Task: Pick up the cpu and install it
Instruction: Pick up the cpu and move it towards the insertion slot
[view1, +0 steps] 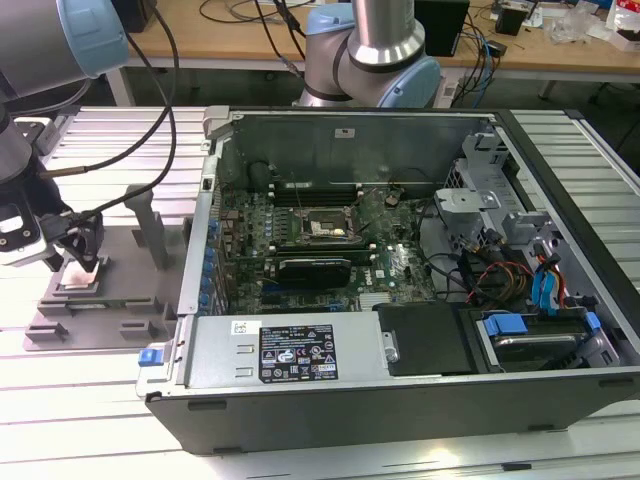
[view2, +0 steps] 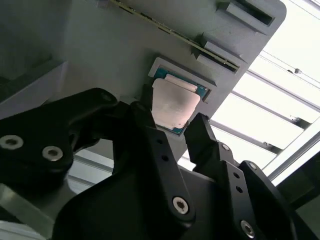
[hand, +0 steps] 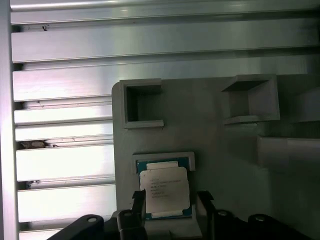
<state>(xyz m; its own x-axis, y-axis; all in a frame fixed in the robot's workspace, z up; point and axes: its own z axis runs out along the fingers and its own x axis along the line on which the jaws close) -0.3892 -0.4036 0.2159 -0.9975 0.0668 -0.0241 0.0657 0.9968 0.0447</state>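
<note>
Black pincer (view2: 172, 117) fingers, spread apart, flank the cpu (view2: 172, 102), which lies flat in a recess of a grey holder (hand: 215, 140). At the exterior view's left this holder sits on the slatted tabletop (view1: 80, 420). Just beside it, to the right, stands the open computer case (view1: 450, 400), its motherboard socket (view1: 325, 228) inside.

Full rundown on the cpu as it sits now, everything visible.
The cpu is a flat square chip: pale silvery metal lid with faint print on a thin teal-green board showing as a rim. It lies flat, lid up, in a raised square pocket of the grey fixture, outside the computer case at the exterior view's left. The gripper straddles it; contact cannot be judged.
</note>
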